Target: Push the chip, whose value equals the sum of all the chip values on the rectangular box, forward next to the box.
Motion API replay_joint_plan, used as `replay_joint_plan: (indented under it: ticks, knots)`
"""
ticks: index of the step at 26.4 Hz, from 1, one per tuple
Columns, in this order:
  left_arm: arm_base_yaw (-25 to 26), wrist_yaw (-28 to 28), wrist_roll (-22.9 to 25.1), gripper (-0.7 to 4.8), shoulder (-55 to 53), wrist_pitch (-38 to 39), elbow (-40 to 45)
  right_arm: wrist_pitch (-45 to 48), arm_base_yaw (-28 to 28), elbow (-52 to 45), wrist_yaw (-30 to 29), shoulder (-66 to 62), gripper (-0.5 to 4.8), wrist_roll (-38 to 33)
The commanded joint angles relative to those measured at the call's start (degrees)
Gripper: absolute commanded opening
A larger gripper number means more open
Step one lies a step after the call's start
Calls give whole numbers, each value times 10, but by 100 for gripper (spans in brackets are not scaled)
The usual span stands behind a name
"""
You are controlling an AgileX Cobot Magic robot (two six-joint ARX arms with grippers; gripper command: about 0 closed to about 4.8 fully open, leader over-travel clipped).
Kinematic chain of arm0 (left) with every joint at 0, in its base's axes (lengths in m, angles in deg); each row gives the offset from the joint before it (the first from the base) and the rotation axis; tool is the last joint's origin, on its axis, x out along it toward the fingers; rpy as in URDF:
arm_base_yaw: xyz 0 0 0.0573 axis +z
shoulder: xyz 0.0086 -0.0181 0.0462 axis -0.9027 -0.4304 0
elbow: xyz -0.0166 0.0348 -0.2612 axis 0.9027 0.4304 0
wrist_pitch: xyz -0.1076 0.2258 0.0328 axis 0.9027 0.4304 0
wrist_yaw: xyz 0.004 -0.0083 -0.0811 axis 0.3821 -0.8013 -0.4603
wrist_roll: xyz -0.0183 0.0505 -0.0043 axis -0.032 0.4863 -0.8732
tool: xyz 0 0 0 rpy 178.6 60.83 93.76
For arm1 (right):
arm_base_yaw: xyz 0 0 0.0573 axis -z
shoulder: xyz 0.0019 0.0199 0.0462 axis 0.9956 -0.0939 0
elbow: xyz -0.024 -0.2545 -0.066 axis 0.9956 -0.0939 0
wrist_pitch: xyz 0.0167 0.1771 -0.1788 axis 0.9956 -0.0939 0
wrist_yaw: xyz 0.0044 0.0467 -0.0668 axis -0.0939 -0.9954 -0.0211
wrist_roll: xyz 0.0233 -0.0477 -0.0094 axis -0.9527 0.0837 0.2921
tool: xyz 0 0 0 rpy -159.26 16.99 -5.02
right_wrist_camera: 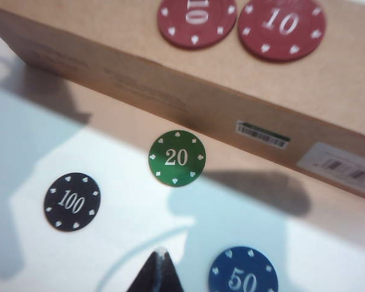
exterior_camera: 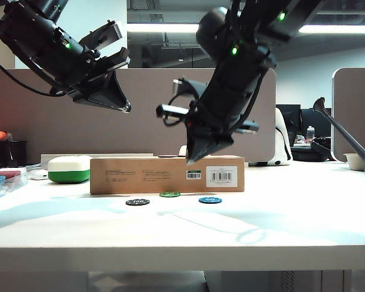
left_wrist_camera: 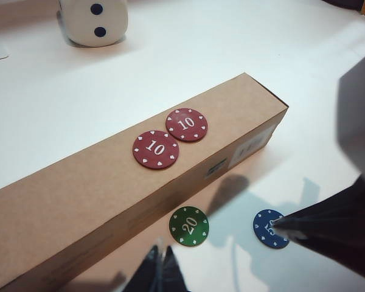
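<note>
Black and pressed together, the right gripper (right_wrist_camera: pixel 157 267) is hanging above the table, just short of the green chip (right_wrist_camera: pixel 177 158), which is lying close beside the rectangular box (right_wrist_camera: pixel 170 79). The left gripper (exterior_camera: pixel 112 100), also closed, is hovering high above the box's left half.

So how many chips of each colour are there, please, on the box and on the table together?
Red chips, marked 10, on the box: 2
Green chip, marked 20, on the table: 1
Black chip, marked 100, on the table: 1
Blue chip, marked 50, on the table: 1
Total: 5 chips
</note>
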Motion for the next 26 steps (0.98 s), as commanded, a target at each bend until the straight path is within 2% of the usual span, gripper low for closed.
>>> replay_joint_plan:
  ticks: [1,4,8,12,20,23,26]
  knots:
    - [-1,-3,0,-5,2,-7,-2,-23,0,1,1,24,-6,0]
    - [-1,-3,0,-5,2,-7,-2,-49,0,1,2,42,-6,2]
    - [-1,-3,0,-5,5,-7,-2,-95,-1,1,56,68,-6,1]
    - [-1,-3,0,-5,12,-7,-2,-125,-1,0,62,95,-6,2]
    - [-1,-2,0,-5,56,-7,10,-111,-1,-61,62,165,-6,-6]
    - [-1,-1,0,-5,104,-8,42,-84,-1,-130,61,220,-6,-52]
    - [-1,12,0,-5,144,-11,75,-62,-1,-176,61,259,-6,-64]
